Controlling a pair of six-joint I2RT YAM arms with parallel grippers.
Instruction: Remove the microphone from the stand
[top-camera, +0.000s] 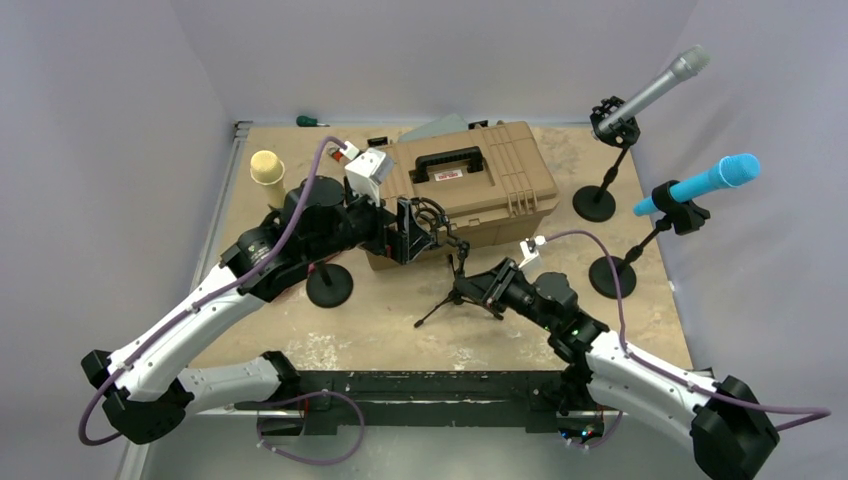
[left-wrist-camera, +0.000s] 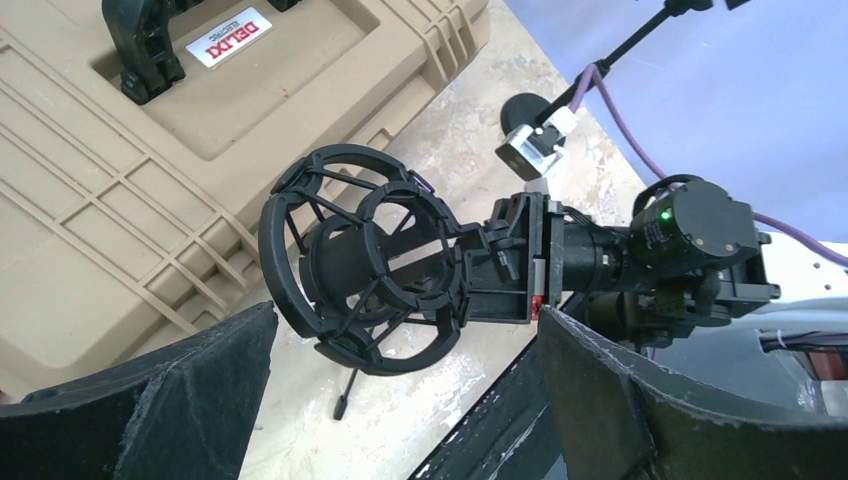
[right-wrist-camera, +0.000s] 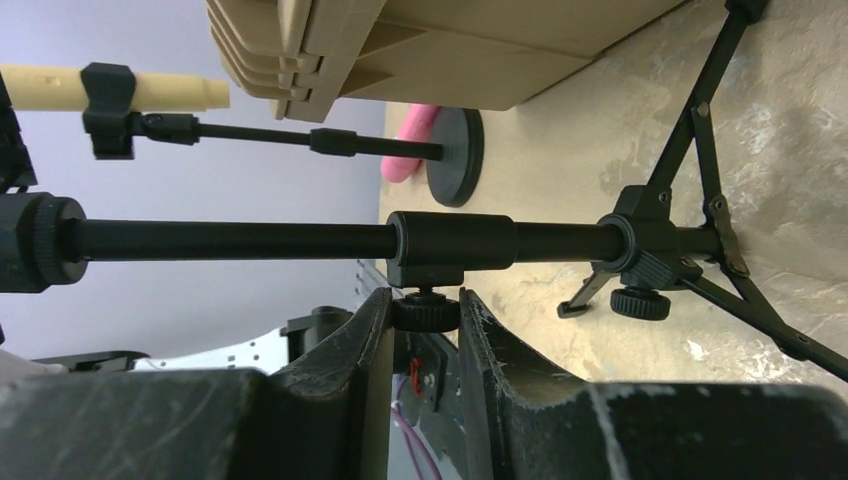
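Note:
A black microphone (left-wrist-camera: 340, 265) sits inside a black ring-shaped shock mount (left-wrist-camera: 290, 215) on top of a small tripod stand (top-camera: 460, 292) in front of the tan case. My left gripper (left-wrist-camera: 407, 318) is open, its fingers either side of and just below the mount, not touching it; in the top view my left gripper (top-camera: 415, 232) is beside the mount (top-camera: 432, 218). My right gripper (right-wrist-camera: 425, 306) is shut on the small knurled knob (right-wrist-camera: 425, 314) under the stand's pole (right-wrist-camera: 250, 240). It shows low on the stand in the top view (top-camera: 482, 290).
A tan hard case (top-camera: 470, 185) lies right behind the stand. A grey microphone (top-camera: 660, 88) and a blue one (top-camera: 705, 183) stand on round-base stands at the right. A cream microphone (top-camera: 267, 167) on a round base (top-camera: 329, 285) stands at the left, with a pink object (right-wrist-camera: 408, 150) by it.

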